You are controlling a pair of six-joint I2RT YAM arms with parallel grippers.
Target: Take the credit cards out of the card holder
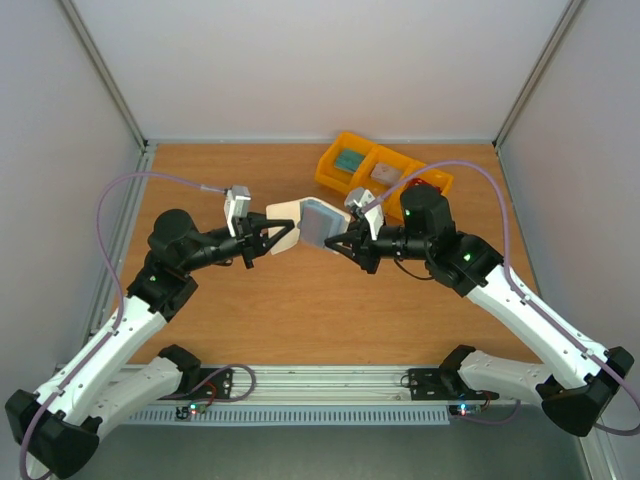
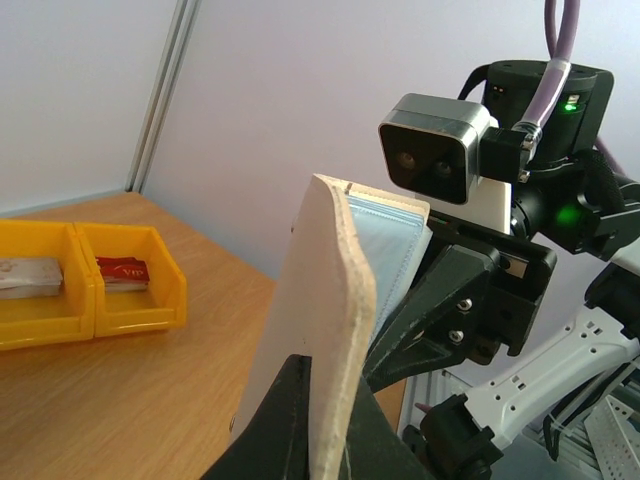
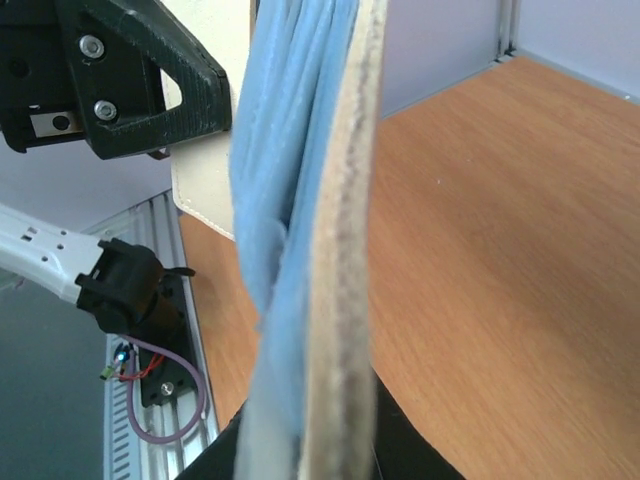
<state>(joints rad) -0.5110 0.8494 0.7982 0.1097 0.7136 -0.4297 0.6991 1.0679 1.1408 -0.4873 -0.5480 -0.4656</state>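
Note:
The card holder (image 1: 305, 222) is open above the table between both grippers, cream outside and pale blue inside. My left gripper (image 1: 285, 235) is shut on its cream flap (image 2: 320, 300), with a finger (image 2: 280, 430) on each face. My right gripper (image 1: 335, 240) is part open around the other flap, whose blue pockets (image 3: 290, 180) face the left arm. I see no card in the pockets. A red card (image 2: 122, 270) and a pale card (image 2: 25, 275) lie in compartments of the yellow bin tray (image 1: 330, 172).
The yellow three-compartment tray (image 2: 90, 305) stands at the back right of the wooden table, just behind my right arm's wrist (image 1: 425, 210). A greenish card (image 1: 350, 160) lies in its left compartment. Grey walls enclose the table on three sides.

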